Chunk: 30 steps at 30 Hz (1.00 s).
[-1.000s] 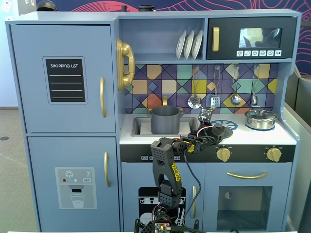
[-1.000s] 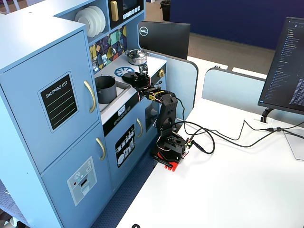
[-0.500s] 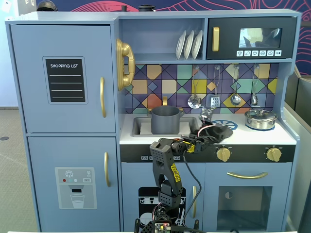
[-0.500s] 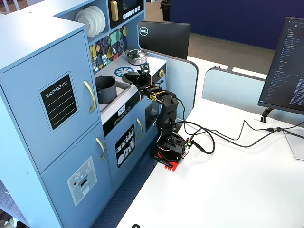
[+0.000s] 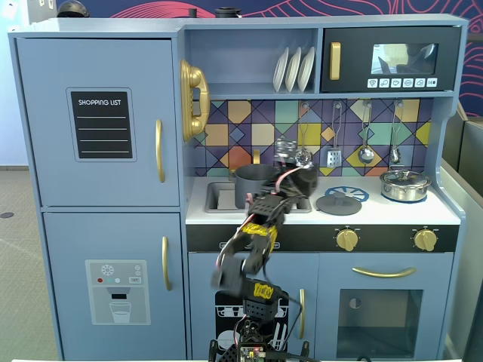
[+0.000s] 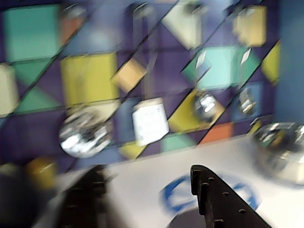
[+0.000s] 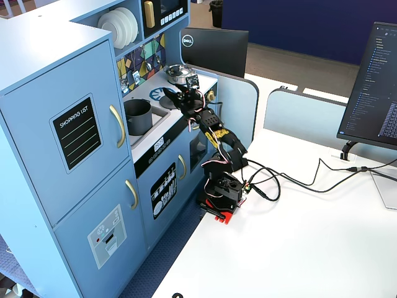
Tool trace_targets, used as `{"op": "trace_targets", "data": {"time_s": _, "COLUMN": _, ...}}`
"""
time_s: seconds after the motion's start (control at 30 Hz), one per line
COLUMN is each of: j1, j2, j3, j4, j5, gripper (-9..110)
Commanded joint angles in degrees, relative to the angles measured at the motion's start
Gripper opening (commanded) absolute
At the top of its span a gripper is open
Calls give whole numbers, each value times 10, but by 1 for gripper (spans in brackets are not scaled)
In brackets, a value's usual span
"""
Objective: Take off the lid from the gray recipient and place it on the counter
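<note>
The gray recipient [image 5: 253, 182] stands uncovered in the sink at the left of the white counter [image 5: 392, 213]; it also shows in a fixed view [image 7: 138, 117]. The dark gray lid [image 5: 339, 202] lies flat on the counter, over the blue burner print. My gripper [image 5: 296, 179] hovers between the pot and the lid, just above the counter, and is open and empty. The wrist view is blurred. In it my gripper [image 6: 147, 172] has its jaws wide apart, and the lid's edge [image 6: 181, 220] shows low between them.
A shiny silver pan [image 5: 405, 185] with its own lid stands at the counter's right end. Utensils [image 5: 366, 153] hang on the tiled back wall behind the counter. A shelf with plates [image 5: 293, 69] is above. My arm's base [image 7: 220, 189] sits on the white table.
</note>
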Motion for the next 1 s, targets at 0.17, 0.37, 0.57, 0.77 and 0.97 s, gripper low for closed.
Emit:
{"op": "trace_targets", "data": {"time_s": 0.17, "j1": -118, "j2": 172, "j3": -4, "j4": 497, "j5": 21, "gripper": 0}}
{"op": "trace_targets", "data": {"time_s": 0.37, "j1": -227, "j2": 158, "j3": 151, "j4": 548, "j5": 9, "gripper": 0}}
{"op": "trace_targets", "data": {"time_s": 0.57, "j1": -290, "j2": 201, "j3": 348, "j4": 514, "j5": 27, "gripper": 0}}
{"op": "trace_targets", "data": {"time_s": 0.77, "j1": -292, "j2": 299, "j3": 454, "j4": 635, "j5": -8, "gripper": 0}}
{"op": "trace_targets", "data": {"time_s": 0.97, "j1": -284, "j2": 321, "j3": 457, "j4": 738, "j5": 0, "gripper": 0}}
